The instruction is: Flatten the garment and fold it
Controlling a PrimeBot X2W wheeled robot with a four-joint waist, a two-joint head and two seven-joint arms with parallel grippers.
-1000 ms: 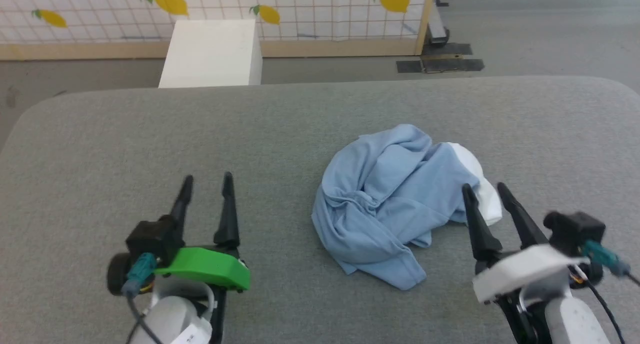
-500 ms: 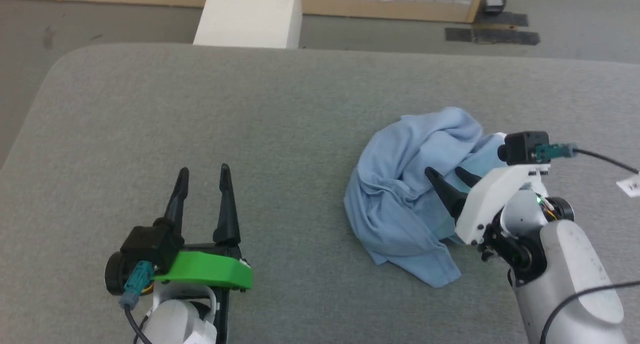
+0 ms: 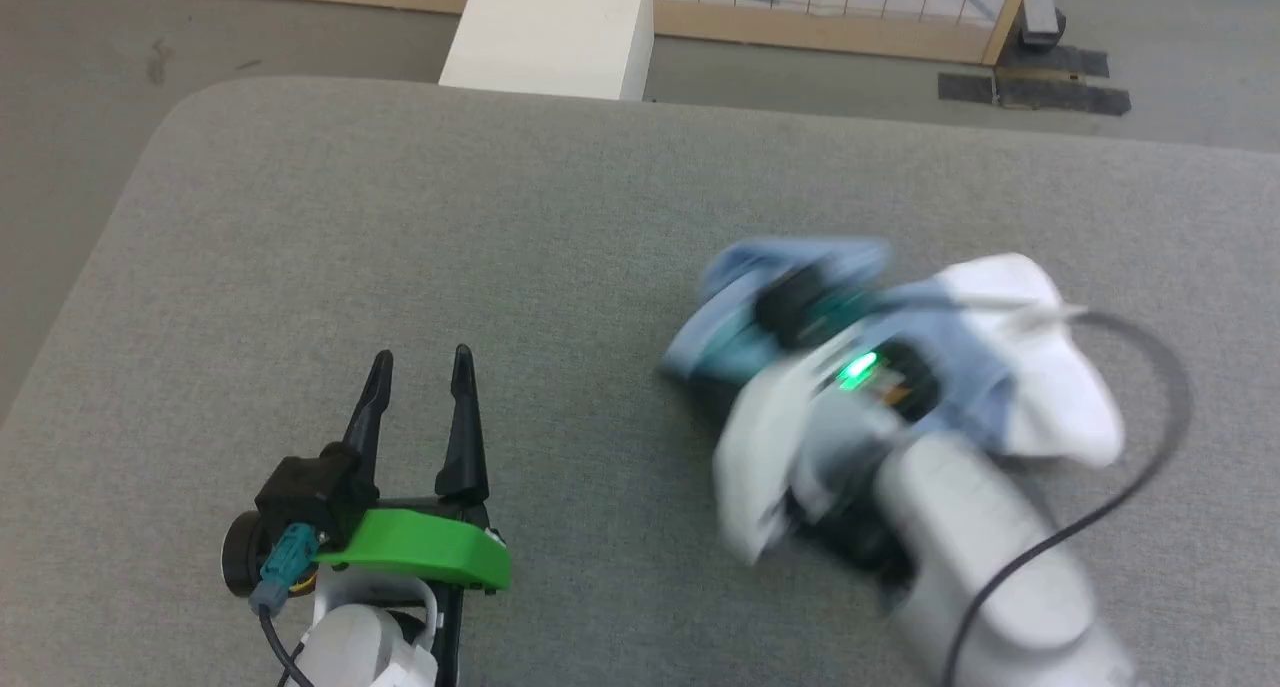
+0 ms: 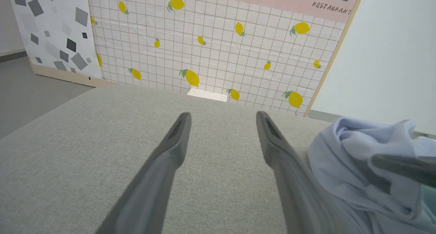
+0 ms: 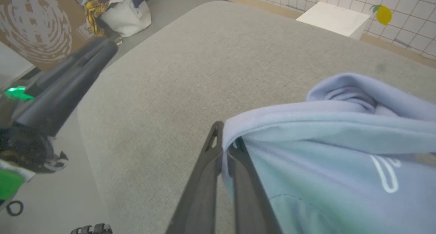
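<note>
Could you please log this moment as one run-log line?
right hand: shut on edge of light blue knit polo shirt | left hand: open, empty | shirt: crumpled on grey fabric surface

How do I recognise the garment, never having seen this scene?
Find the grey padded table. On its right side sits the garment, a crumpled light blue heap with a white part. It alone is soft cloth, pinched by the right gripper.
</note>
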